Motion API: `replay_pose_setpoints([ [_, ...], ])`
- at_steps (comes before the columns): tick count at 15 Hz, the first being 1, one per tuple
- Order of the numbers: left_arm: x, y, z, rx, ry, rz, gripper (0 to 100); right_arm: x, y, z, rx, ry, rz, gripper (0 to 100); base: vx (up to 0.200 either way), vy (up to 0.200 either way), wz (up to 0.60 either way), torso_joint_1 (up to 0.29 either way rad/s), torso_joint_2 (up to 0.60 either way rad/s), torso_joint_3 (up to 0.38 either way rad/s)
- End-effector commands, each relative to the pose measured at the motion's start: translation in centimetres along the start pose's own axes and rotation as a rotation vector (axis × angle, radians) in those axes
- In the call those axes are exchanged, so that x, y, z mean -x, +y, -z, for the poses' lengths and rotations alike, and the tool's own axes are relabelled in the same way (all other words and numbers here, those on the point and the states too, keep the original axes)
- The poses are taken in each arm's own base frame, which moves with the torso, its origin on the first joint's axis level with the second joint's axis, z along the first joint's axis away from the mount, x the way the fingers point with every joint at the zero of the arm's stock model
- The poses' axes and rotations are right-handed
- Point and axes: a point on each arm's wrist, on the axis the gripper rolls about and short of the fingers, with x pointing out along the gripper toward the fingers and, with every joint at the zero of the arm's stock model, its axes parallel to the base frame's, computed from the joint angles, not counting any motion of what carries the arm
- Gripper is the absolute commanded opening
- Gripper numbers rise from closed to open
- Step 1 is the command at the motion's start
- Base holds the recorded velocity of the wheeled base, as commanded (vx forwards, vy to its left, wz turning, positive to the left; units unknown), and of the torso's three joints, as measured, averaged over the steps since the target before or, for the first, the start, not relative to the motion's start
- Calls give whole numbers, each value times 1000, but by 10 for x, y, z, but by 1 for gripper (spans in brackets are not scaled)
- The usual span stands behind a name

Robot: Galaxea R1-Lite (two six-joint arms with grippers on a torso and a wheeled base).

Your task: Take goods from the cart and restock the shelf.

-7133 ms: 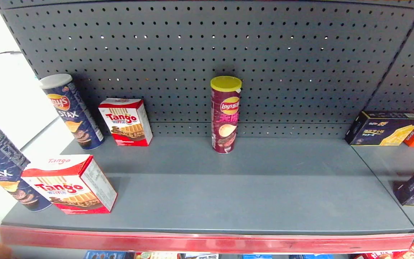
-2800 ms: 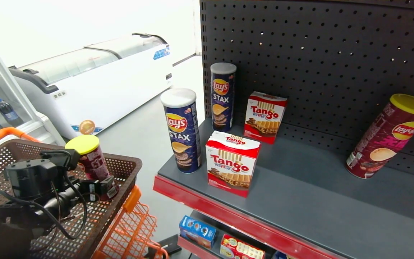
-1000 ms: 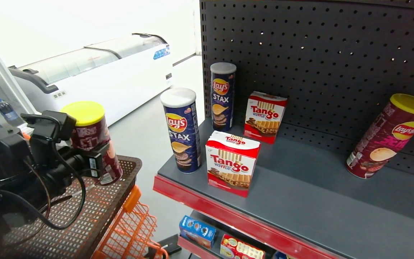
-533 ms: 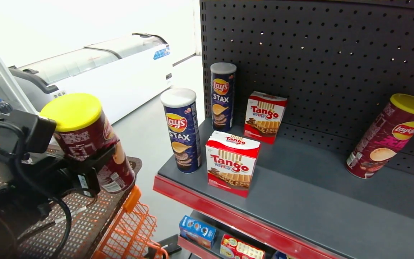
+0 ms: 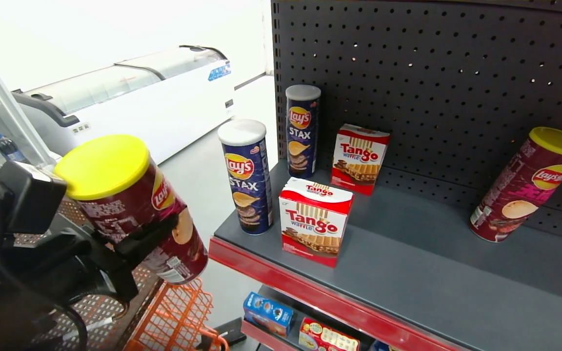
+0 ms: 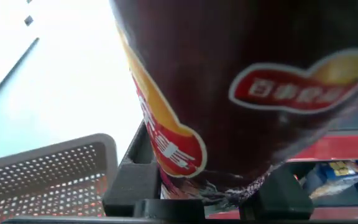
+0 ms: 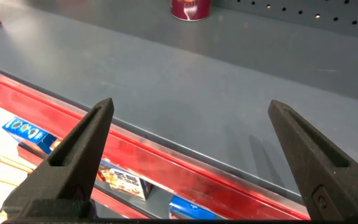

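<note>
While left tool [image 5: 132, 231] clamps maroon chip can [image 5: 125, 195] above cart [image 5: 173, 312], right tool [image 7: 191, 109] gapes over shelf [image 7: 229, 81]

The shelf [image 5: 408, 273] is smooth matt grey painted metal, with a perforated back panel [image 5: 432, 73] and a glossy red front strip [image 5: 310, 297]. On it, the wafer boxes [image 5: 316, 222] are glossy card. Beside the shelf, the chip can [image 5: 164, 229] has a shiny printed wrap and matt yellow plastic lid [image 5: 103, 165]; the cart basket [image 6: 42, 174] is perforated plastic.
</note>
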Motion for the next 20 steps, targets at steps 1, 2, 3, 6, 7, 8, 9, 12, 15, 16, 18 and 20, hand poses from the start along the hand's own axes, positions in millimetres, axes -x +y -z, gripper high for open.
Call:
replay_pose_setpoints([
  [1,11,-4,-3,3,1,28,0,0,0,0,1,1,-1,100,0,0,0,0,0,0],
  [2,15,-5,-3,3,19,37,0,0,0,0,1,1,-1,100,0,0,0,0,0,0],
  [3,15,-7,-2,3,29,55,0,0,0,0,1,1,-1,100,0,0,0,0,0,0],
  [6,17,-18,-3,0,23,138,0,0,0,0,1,1,-1,100,0,0,0,0,0,0],
  [7,17,-21,-6,1,12,161,0,0,0,0,1,1,-1,100,0,0,0,0,0,0],
  [8,17,-21,-7,1,10,166,0,0,0,0,1,1,-1,100,0,0,0,0,0,0],
  [9,15,-28,-10,-1,0,223,0,0,0,0,2,1,-4,100,0,0,0,0,0,0],
  [12,17,-41,-7,-5,10,308,0,0,0,0,2,1,-5,100,0,0,0,0,0,0],
  [15,21,-48,-4,-9,19,364,0,0,0,0,2,1,-7,100,0,0,0,0,0,0],
  [16,21,-49,-3,-9,20,365,0,0,0,0,2,1,-7,100,0,0,0,0,0,0],
  [18,20,-49,-3,-9,19,391,0,0,0,0,2,1,-7,100,0,0,0,0,0,0],
  [20,21,-50,-3,-8,16,424,0,0,0,0,2,1,-7,100,0,0,-600,2,5,0],
])
